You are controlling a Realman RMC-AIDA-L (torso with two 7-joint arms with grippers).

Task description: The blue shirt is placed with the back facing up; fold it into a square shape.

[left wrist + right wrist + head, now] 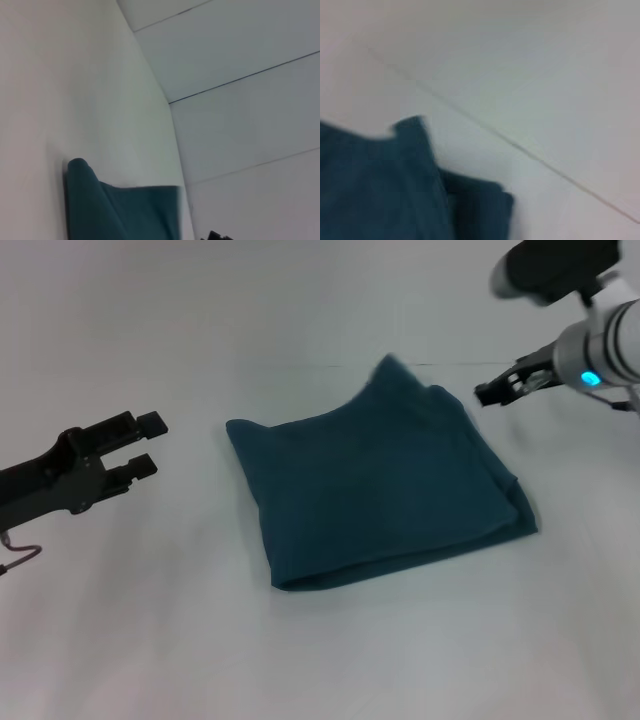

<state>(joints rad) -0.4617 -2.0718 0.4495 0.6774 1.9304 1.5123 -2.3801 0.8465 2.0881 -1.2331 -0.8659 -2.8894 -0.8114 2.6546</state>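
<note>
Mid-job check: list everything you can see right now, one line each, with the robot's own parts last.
blue shirt: one, dark teal-blue, folded into a rough square at the middle of the table, far corners slightly uneven.
table: one, white, under the shirt, with thin seam lines.
left gripper: one, black, open, hanging to the shirt's left, apart from it.
right gripper: one, black on a white arm with a blue light, near the shirt's far right corner, holding nothing.
</note>
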